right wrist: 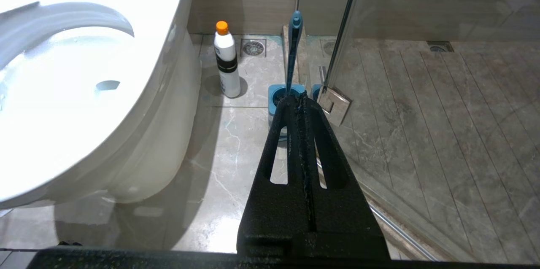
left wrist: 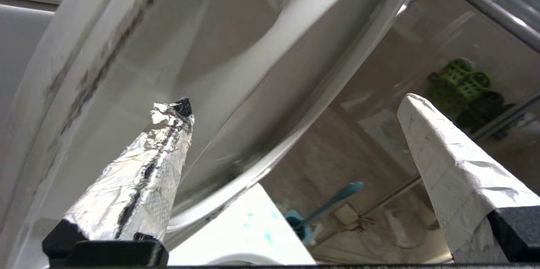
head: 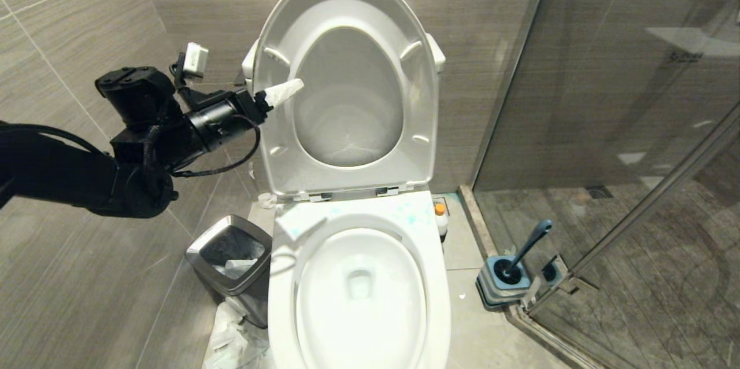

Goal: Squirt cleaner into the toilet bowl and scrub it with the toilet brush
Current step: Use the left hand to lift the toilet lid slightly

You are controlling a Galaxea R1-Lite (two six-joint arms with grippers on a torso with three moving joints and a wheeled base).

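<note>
The left gripper gapes empty against the raised seat; ease it away; the cleaner stands well below it, beside the toilet bowl; right gripper closed.

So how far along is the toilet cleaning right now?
Seat and lid are raised, and teal specks dot the toilet bowl rim. The open left gripper is up by the raised seat, holding nothing. The cleaner stands capped on the floor and the toilet brush sits in its holder, so scrubbing remains. The right gripper is shut, idle.
</note>
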